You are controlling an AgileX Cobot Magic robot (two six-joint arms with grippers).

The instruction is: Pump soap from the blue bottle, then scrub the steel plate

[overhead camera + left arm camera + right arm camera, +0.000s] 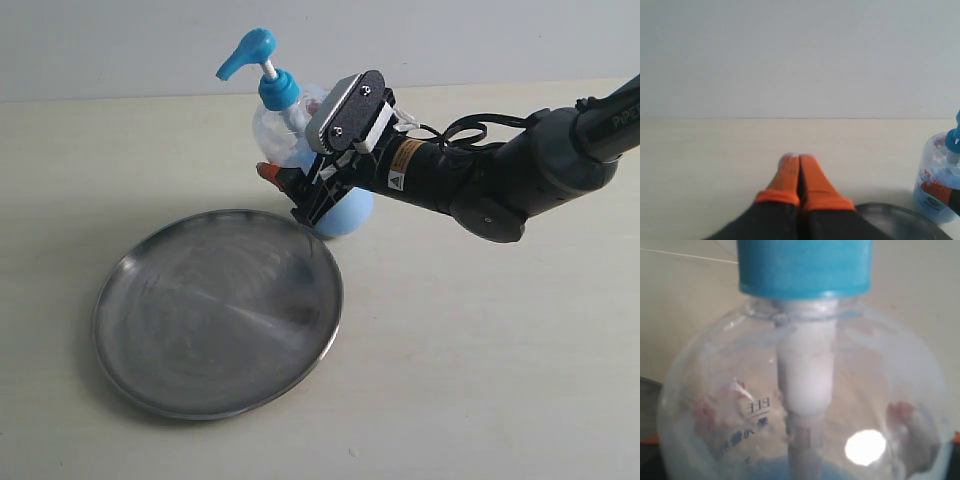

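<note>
The blue bottle (290, 125) stands just behind the steel plate (218, 310), leaning a little, its blue pump head (248, 50) up. Light blue soap (350, 212) fills its base. My right gripper (300, 185) straddles the bottle's round body, and one orange fingertip (268, 172) presses on its side. Up close in the right wrist view, the bottle (805, 405) fills the frame, with orange fingertips (644, 438) at both edges. My left gripper (799, 161) is shut on nothing above the table, off to one side of the bottle (937, 185) and the plate (900, 220).
Pale bare tabletop (500, 380) surrounds the plate, with a light wall (120, 40) behind. The right arm (500, 175) reaches in from the right edge. The plate's surface shows dull streaks.
</note>
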